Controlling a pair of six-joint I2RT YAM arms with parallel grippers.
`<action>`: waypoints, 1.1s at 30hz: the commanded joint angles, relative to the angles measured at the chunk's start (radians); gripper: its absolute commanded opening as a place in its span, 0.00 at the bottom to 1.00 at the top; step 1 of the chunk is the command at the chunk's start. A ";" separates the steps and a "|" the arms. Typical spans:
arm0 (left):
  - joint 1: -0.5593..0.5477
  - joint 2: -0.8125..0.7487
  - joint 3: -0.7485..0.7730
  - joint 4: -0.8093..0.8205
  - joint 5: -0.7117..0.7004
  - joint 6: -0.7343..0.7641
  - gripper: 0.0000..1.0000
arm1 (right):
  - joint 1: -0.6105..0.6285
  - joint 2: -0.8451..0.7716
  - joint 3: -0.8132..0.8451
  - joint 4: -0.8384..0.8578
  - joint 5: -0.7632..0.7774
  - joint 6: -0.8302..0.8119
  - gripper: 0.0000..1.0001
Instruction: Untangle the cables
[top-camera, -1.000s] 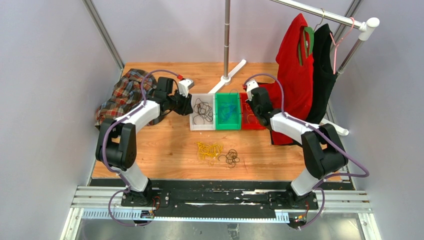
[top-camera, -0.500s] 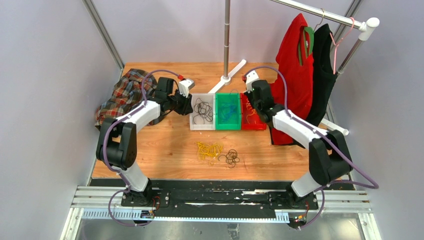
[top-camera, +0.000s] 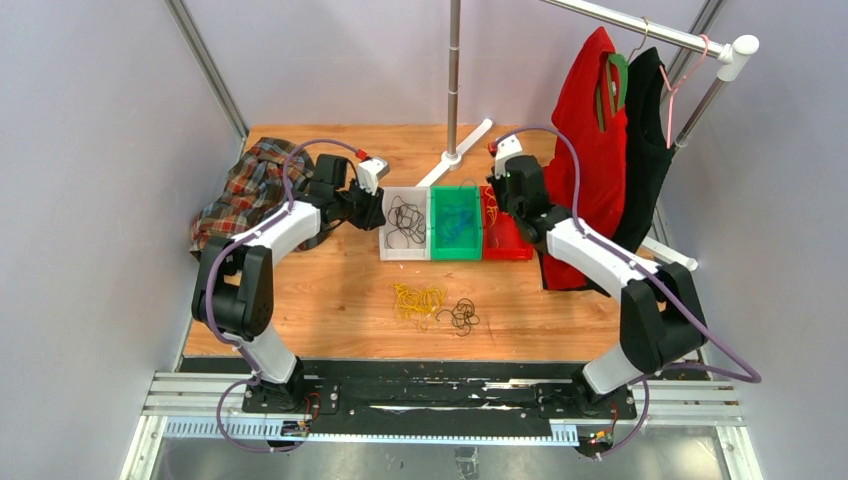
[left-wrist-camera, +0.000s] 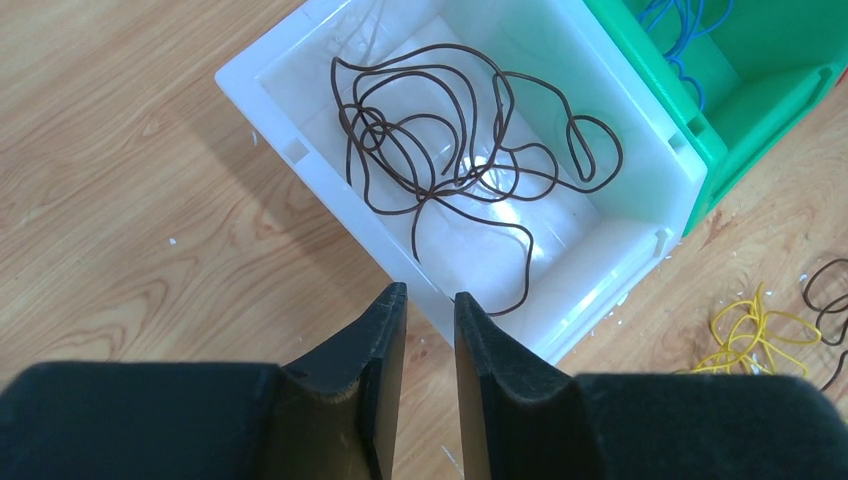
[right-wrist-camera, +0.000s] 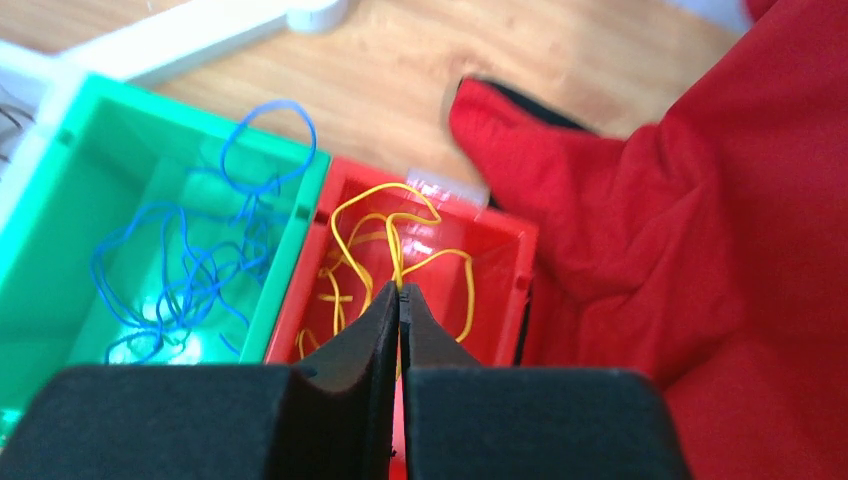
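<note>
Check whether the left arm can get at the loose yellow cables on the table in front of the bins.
Probably yes: the left gripper has empty jaws beside the white bin, and only open tabletop lies between it and the yellow cables.

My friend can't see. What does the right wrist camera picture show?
The right gripper, shut tight, pinches a strand of the thin yellow cable above the red plastic bin. Beside it, curly blue cables lie in a green plastic bin, and a red cloth fills the other side.
</note>
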 joint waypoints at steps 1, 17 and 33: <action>-0.003 -0.047 -0.014 -0.023 0.002 0.032 0.28 | -0.032 0.052 -0.048 0.006 -0.019 0.089 0.01; -0.003 -0.148 0.052 -0.279 0.140 0.198 0.42 | 0.022 0.007 0.006 -0.059 0.157 0.014 0.67; -0.222 -0.150 -0.084 -0.387 0.166 0.332 0.44 | 0.106 -0.344 -0.335 0.086 0.044 0.215 0.60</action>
